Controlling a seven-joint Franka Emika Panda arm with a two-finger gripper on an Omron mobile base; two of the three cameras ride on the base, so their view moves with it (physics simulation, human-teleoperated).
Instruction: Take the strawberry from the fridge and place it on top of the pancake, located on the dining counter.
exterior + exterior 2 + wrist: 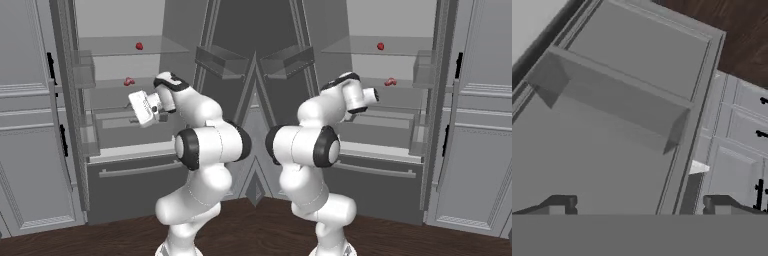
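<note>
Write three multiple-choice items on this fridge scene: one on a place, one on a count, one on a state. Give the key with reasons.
1. Where is the upper red item?
A. On the top glass shelf
B. In the bottom drawer
C. On the floor

2. How many red items sit in the fridge?
A. One
B. Two
C. Four

3. How does the pincer stand?
A. Shut on a berry
B. Open, holding nothing
C. Shut, empty

Key: 1 A, it rests on the top glass shelf. 2 B, a second red item lies one shelf lower. 3 B, the hand view shows its tips wide apart with nothing between.
</note>
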